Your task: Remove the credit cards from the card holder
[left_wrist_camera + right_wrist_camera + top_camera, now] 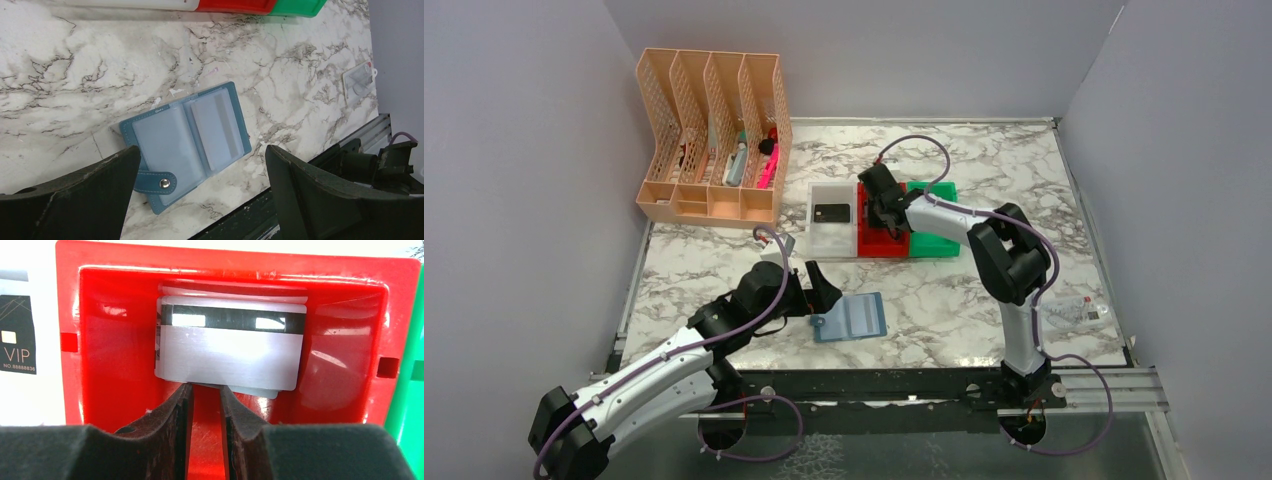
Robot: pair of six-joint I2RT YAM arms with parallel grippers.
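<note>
Marble table (944, 310), left claw (202, 155) splayed above card holder (187, 142), right claw (206, 390) slightly parted at silver card (230, 350), red bin (115, 340)

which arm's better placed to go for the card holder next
Left. The left gripper is open beside the card holder; the right gripper is away in the red bin, at a silver card.

Bright, even light; glare on silver card (230, 347).
</note>
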